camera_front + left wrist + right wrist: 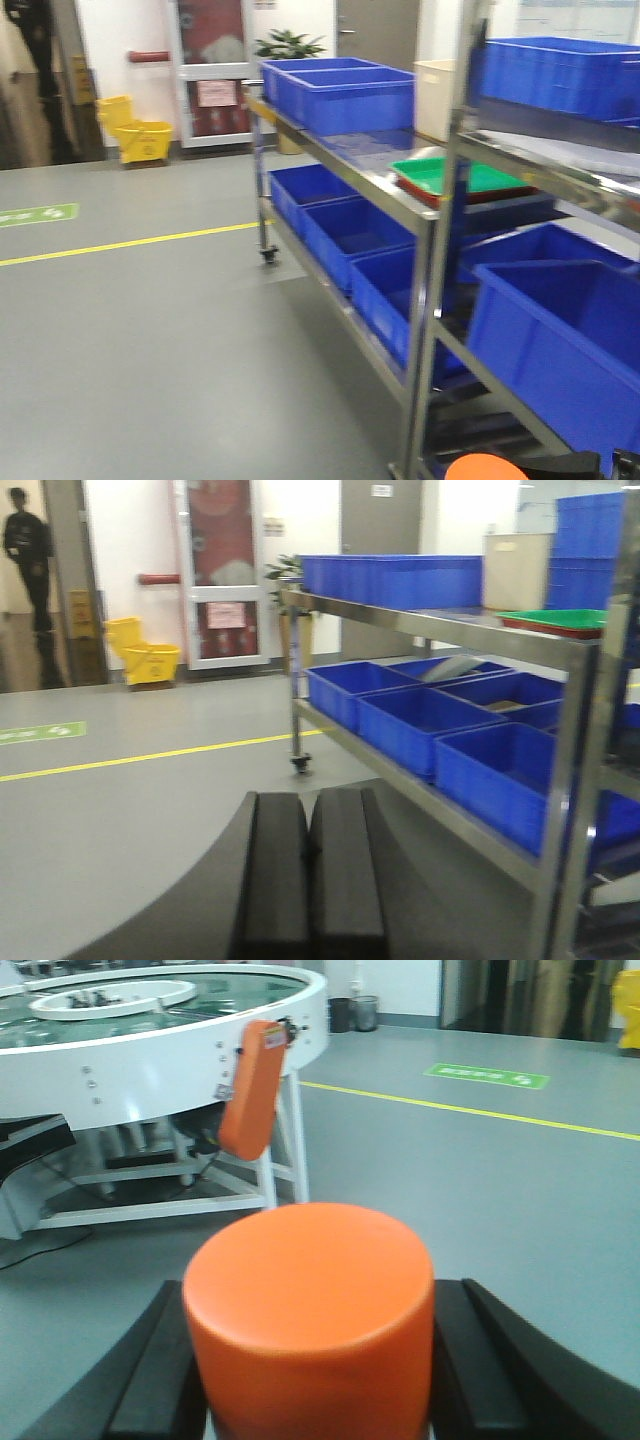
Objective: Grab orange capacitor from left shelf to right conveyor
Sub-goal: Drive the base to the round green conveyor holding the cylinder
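Grey floor [150, 350] fills most of each view, crossed by a yellow line [130, 243]. In the right wrist view the conveyor [150, 1050] stands at upper left on a white frame, a round ring with a white outer rim, a green belt [230, 1000] and a white inner ring [110, 998]. An orange guard panel [250, 1090] hangs off its rim, tilted, beside a leg.

The shelf [425, 300] runs along the right of the front view, a steel rack on castors. Blue bins [345, 90] sit on its top level at the far end, and more line the lower level. A green tray [450, 178] lies on the top level, nearer the camera. Against the far wall stand a yellow mop bucket [135, 130] and a plant [288, 45]. A person [25, 540] stands in a doorway at the far left of the left wrist view.

The capacitor [310, 1310] is off the shelf and well short of the conveyor. It stands upright in the right gripper [310, 1360], over open floor. The black fingers [150, 1370] press against its two sides. Its top also shows as an orange patch at the bottom edge of the front view.

The left gripper [308, 870] points toward the shelf, its two fingers closed flat against each other with nothing between them.
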### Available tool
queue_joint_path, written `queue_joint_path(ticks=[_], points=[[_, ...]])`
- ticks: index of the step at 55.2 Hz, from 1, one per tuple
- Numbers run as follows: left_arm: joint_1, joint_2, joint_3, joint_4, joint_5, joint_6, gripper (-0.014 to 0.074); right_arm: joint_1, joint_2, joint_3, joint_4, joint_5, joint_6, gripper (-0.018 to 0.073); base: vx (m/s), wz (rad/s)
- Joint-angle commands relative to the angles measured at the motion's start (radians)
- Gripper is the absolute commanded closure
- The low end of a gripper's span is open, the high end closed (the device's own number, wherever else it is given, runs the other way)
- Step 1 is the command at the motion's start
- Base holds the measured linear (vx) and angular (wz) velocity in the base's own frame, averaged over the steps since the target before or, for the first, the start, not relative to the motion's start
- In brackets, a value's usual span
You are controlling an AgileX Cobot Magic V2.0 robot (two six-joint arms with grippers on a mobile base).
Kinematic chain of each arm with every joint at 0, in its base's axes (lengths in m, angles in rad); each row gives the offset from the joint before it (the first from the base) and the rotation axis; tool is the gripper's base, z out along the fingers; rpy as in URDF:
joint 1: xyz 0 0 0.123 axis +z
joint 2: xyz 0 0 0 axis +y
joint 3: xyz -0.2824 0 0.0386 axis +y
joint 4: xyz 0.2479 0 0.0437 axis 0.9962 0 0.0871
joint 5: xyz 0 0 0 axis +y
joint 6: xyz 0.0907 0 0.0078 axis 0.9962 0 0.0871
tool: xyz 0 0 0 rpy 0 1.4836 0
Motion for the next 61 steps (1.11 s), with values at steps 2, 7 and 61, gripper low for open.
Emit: queue_joint_path(ticks=[2, 7, 61], points=[[-0.005, -0.012, 0.032, -0.007, -0.082, -0.006, 0.0602, -0.003, -0.006, -0.029, 0.053, 0.008, -0.011, 0.0197, 0.03, 0.54], [-0.005, -0.012, 0.032, -0.007, -0.082, -0.006, 0.0602, -0.003, -0.006, -0.029, 0.053, 0.006, -0.011, 0.0197, 0.05, 0.53], [-0.005, -0.012, 0.032, -0.007, -0.082, -0.006, 0.0602, -0.003, -0.006, -0.029, 0.053, 0.033, -0.011, 0.0197, 0.14, 0.62]])
